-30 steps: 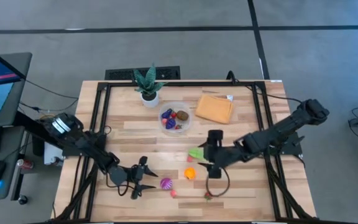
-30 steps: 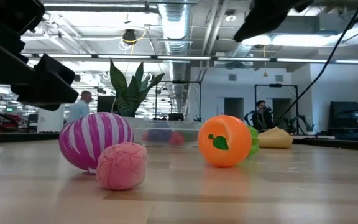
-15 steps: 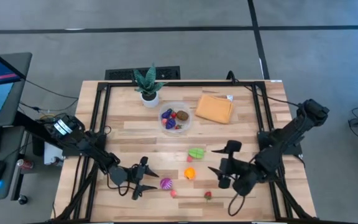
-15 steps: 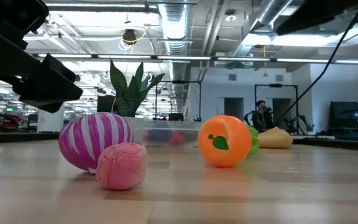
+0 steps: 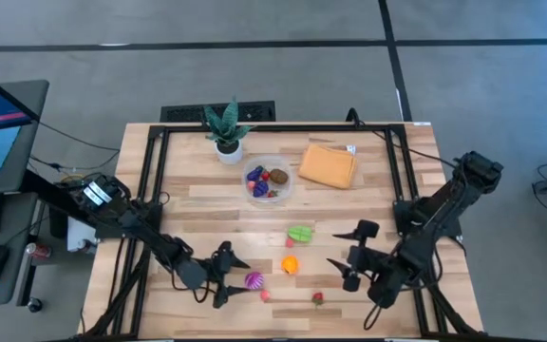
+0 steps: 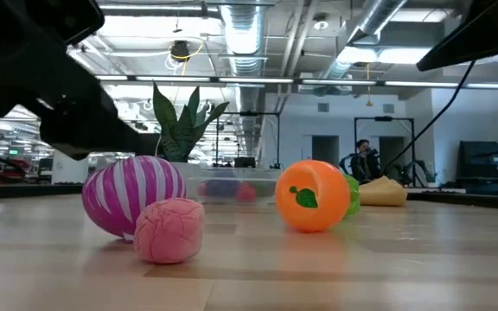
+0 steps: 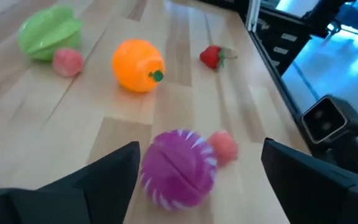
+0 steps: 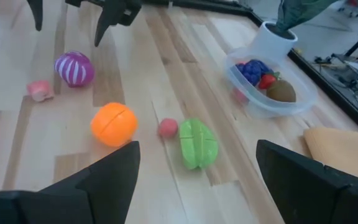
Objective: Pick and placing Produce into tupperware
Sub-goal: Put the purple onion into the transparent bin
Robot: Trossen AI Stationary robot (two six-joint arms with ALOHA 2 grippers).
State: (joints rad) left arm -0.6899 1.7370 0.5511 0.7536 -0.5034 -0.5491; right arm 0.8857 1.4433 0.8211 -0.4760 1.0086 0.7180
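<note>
Potted plant [image 5: 226, 129] beside orange cloth [image 5: 328, 166] (folded).

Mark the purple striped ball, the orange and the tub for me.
purple striped ball [image 7: 179, 167], left wrist view, middle of its top.
orange [image 8: 114, 124], right wrist view, centre of its peel.
tub [image 5: 286, 192], high view, right rim.

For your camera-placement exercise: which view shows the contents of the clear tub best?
The right wrist view: the tupperware is close, showing purple, red and brown produce inside. The high view shows them smaller; the low view only a blur; the left wrist view misses it.
</note>
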